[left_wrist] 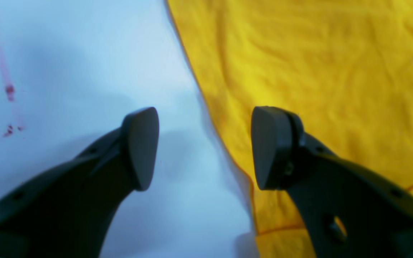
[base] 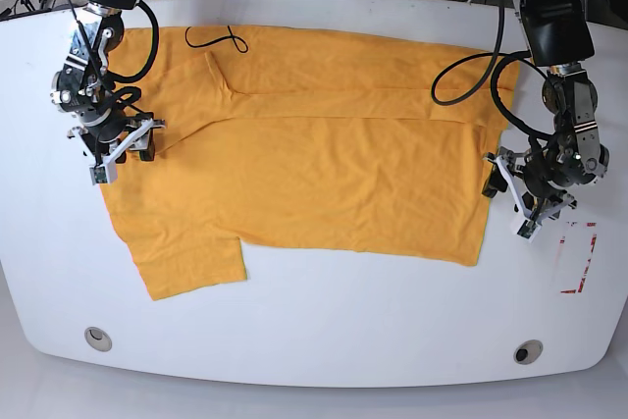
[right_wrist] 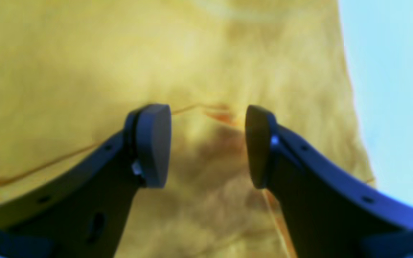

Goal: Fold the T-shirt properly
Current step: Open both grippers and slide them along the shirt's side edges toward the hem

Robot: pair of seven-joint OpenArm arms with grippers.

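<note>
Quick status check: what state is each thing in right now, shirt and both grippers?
T-shirt: lying flat on the table, wrinkled, far long edge folded in, one sleeve spread at the near side.
Left gripper: jaws open, straddling the shirt's edge, holding nothing.
Right gripper: jaws open over the cloth, holding nothing.
</note>
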